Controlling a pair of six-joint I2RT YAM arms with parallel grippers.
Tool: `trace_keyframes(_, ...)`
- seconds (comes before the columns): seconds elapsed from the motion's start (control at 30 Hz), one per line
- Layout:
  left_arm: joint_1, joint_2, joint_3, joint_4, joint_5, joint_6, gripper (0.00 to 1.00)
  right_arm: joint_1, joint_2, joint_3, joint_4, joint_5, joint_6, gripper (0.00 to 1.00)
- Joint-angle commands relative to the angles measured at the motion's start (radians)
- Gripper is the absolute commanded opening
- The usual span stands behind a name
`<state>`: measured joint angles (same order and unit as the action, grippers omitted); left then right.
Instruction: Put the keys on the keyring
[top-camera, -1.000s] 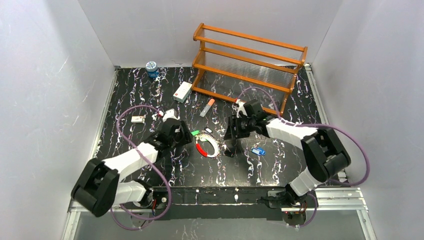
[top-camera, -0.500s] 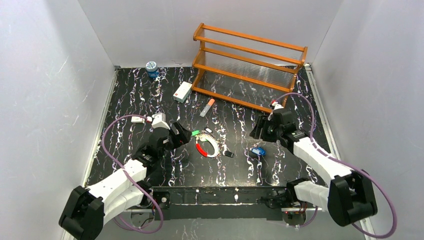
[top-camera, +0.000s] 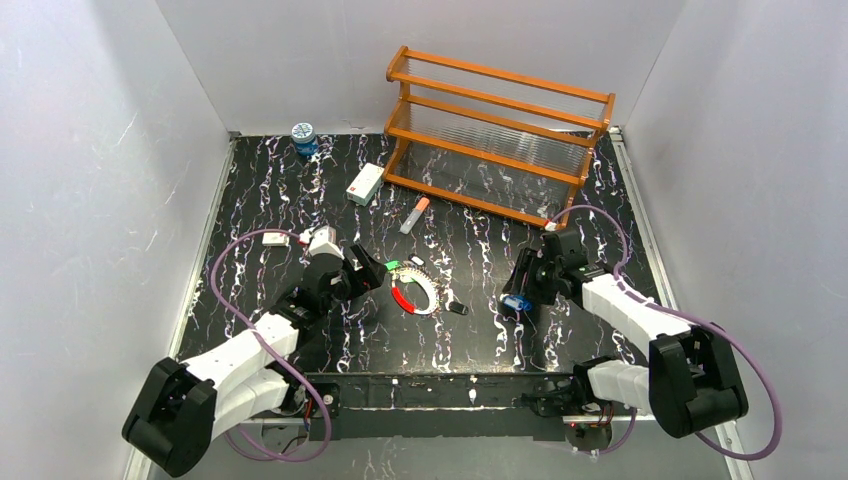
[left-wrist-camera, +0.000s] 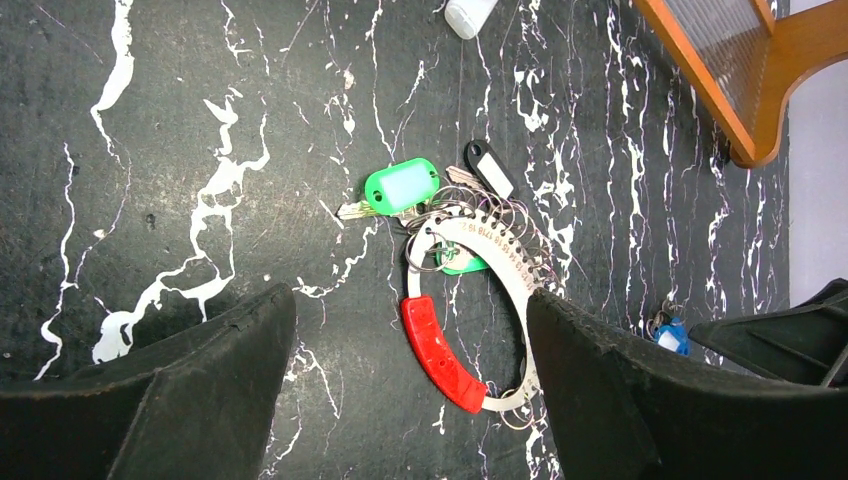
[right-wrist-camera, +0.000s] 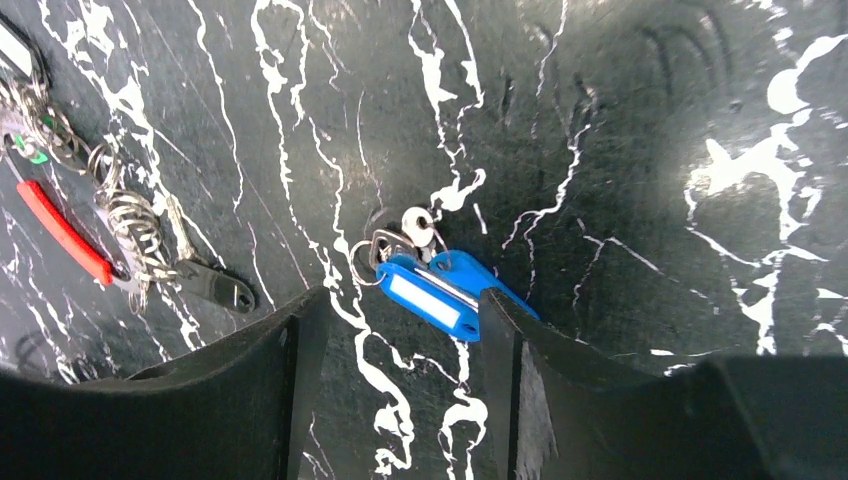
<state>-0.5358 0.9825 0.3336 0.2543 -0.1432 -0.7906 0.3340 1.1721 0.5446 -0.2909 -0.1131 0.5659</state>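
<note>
1. The right gripper (top-camera: 520, 290) has left the middle of the black, white-veined marble-look tabletop (top-camera: 260, 190). A second ago it stood beside the flat oval band keyring (left-wrist-camera: 500, 270), part white and part red. It now hangs over the small blue-headed key (right-wrist-camera: 435, 293), which lies well to the right of the ring.
2. Its fingers stand apart and straddle the blue plastic head. One finger's edge overlaps the head's far end in the wrist view, but no squeeze shows and the key lies flat on the surface.
3. The left gripper (left-wrist-camera: 410, 300) has spread wide within the last second and drawn back a little. It holds nothing, and the keyring lies free just ahead of its fingers.
4. Where the right gripper withdrew, a small black oblong tag (top-camera: 457, 309) now shows at the ring's right side, beside some small wire rings. I cannot tell whether it is threaded on.
5. The silvery green-headed key (left-wrist-camera: 401, 185) lies at the ring's far end, touching it; whether it is threaded on is also unclear.
6. My reading is that work at the ring has paused and the blue-headed key is the next one to fetch. With the ring released, the left gripper will probably need to grip it again before threading.
</note>
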Motion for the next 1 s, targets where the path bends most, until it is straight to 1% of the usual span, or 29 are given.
trace_keyframes(0.0,0.007,0.01,0.007,0.014,0.019,-0.006,0.84,-0.005,0.025,-0.014,0.023,-0.087,0.006,0.64)
trace_keyframes(0.3,0.007,0.047,-0.009,0.077,0.071,-0.023,0.84,-0.006,0.067,-0.015,0.088,-0.245,-0.005,0.58)
trace_keyframes(0.53,0.007,0.084,-0.03,0.143,0.119,-0.035,0.84,-0.005,0.066,-0.014,0.089,-0.258,-0.024,0.47)
trace_keyframes(0.63,0.007,0.103,-0.032,0.165,0.134,-0.039,0.84,-0.005,0.082,-0.006,0.093,-0.263,-0.027,0.47)
trace_keyframes(0.7,0.007,0.112,-0.026,0.166,0.143,-0.036,0.84,-0.005,0.092,0.001,0.092,-0.259,-0.035,0.5)
trace_keyframes(0.73,0.007,0.115,-0.023,0.168,0.159,-0.033,0.84,-0.004,0.094,0.005,0.088,-0.252,-0.04,0.52)
trace_keyframes(0.87,0.007,0.141,-0.016,0.212,0.247,-0.024,0.84,-0.004,0.087,0.012,0.058,-0.205,-0.052,0.57)
trace_keyframes(0.97,0.005,0.193,0.0,0.243,0.318,-0.019,0.83,-0.004,0.091,0.012,0.053,-0.184,-0.054,0.58)
